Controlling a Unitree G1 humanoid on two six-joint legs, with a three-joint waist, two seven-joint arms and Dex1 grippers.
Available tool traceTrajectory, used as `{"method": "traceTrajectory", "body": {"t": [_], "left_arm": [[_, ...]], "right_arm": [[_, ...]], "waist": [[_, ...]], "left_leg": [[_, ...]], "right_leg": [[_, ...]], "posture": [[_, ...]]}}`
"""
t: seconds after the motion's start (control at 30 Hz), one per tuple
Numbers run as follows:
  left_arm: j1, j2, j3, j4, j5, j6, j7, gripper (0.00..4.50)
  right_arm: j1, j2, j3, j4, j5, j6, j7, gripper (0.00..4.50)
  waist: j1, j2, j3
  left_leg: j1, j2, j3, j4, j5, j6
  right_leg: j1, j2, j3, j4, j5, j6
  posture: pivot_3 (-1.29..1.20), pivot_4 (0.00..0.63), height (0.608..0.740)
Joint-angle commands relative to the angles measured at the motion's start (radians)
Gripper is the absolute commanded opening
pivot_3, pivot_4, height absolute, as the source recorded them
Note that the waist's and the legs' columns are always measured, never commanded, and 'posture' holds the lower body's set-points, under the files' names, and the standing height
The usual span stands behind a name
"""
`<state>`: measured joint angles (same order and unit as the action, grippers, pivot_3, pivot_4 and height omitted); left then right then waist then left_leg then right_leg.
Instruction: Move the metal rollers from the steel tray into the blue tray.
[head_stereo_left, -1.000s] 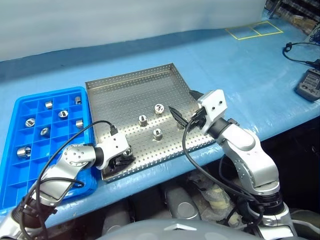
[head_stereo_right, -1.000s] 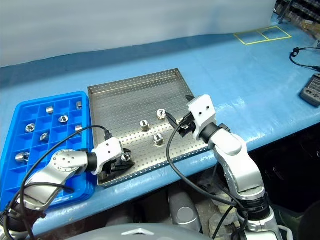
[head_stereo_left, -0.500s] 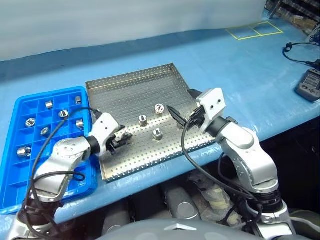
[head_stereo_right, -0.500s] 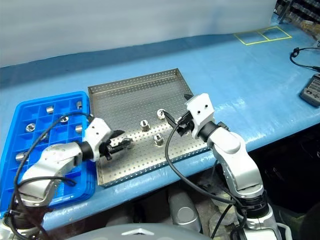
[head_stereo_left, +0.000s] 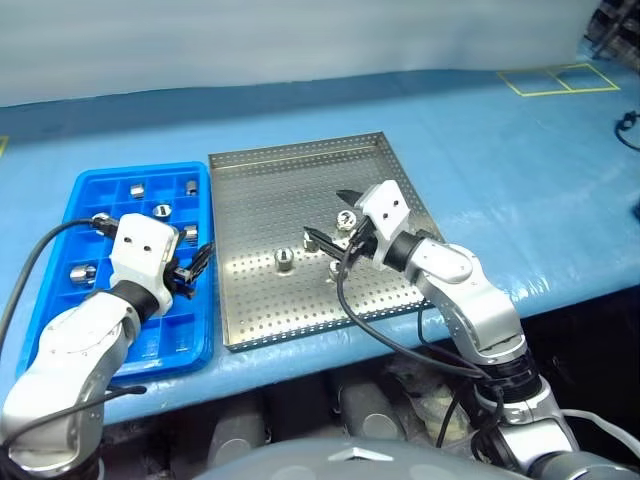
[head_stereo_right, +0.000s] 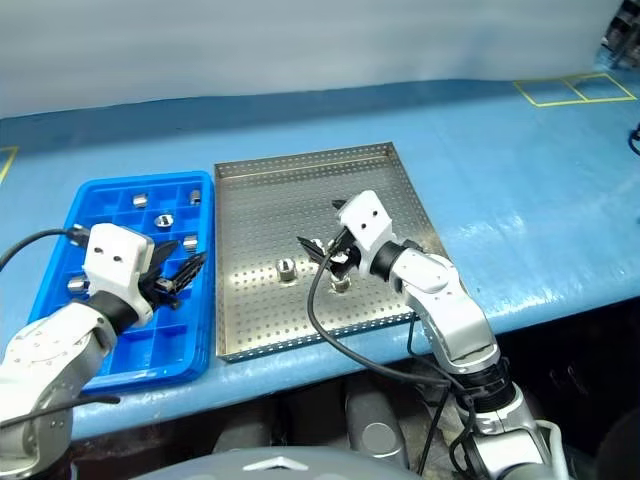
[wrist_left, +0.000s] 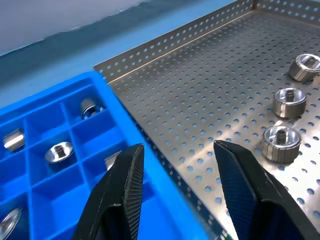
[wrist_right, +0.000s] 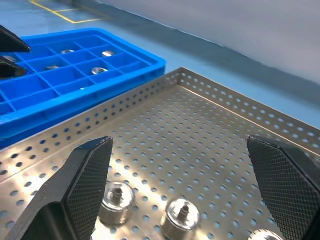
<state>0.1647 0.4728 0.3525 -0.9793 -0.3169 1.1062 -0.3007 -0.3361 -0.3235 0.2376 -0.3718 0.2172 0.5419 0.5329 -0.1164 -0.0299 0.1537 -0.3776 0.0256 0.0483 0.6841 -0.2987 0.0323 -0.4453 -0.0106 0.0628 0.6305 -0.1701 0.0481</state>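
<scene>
My right gripper (wrist_right: 175, 190), jaws wide and empty, hovers just above upright metal rollers (wrist_right: 116, 200); left gripper (wrist_left: 177, 190) part-open, empty

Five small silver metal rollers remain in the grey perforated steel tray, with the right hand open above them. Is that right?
Not quite: four small silver metal rollers remain in the grey perforated steel tray, as the left eye view shows. The right hand is indeed open above them.

Four shiny stubby metal rollers (wrist_left: 282, 143) stood upright on the perforated steel tray (head_stereo_left: 300, 170) beyond the right gripper (head_stereo_left: 331, 217), others sitting in the blue tray's (head_stereo_left: 90, 185) compartments near the left gripper (head_stereo_left: 192, 268).
</scene>
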Motion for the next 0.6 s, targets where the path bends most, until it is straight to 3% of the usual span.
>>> {"method": "traceTrajectory", "body": {"t": [0.03,0.2,0.33,0.6], "left_arm": [[0.073,-0.008,0.099,-0.068,-0.032,-0.024,0.045,2.35],[0.115,0.006,0.054,-0.068,-0.102,-0.065,0.103,2.35],[0.063,0.013,-0.008,-0.063,-0.112,-0.050,0.098,2.35],[-0.181,0.021,-0.192,0.094,-0.118,-0.088,0.042,2.35]], "right_arm": [[-0.031,0.006,0.007,0.016,0.007,-0.033,0.031,4.50],[-0.062,0.036,0.040,0.075,0.001,-0.059,0.060,4.50],[-0.064,0.050,0.042,0.072,-0.005,-0.069,0.057,4.50],[-0.002,0.014,-0.023,-0.013,-0.018,-0.051,-0.005,4.50]], "waist": [[0.027,0.000,0.000],[0.102,-0.001,0.000],[0.129,-0.001,0.000],[0.106,0.000,-0.001]], "left_leg": [[0.000,0.000,0.000,0.000,0.000,0.000],[0.000,0.000,0.000,0.001,0.000,-0.001],[0.000,0.000,0.001,0.002,0.000,-0.001],[0.000,-0.001,0.002,0.004,0.001,-0.001]], "right_leg": [[0.000,0.000,0.000,0.000,0.000,0.000],[0.001,-0.001,-0.002,0.000,-0.004,-0.007],[0.002,-0.001,-0.003,0.000,-0.004,-0.007],[0.003,0.000,-0.003,0.000,-0.003,-0.008]], "posture": [[0.07,0.150,0.740],[0.12,0.150,0.740],[0.07,0.150,0.740],[-0.09,0.150,0.740]]}}
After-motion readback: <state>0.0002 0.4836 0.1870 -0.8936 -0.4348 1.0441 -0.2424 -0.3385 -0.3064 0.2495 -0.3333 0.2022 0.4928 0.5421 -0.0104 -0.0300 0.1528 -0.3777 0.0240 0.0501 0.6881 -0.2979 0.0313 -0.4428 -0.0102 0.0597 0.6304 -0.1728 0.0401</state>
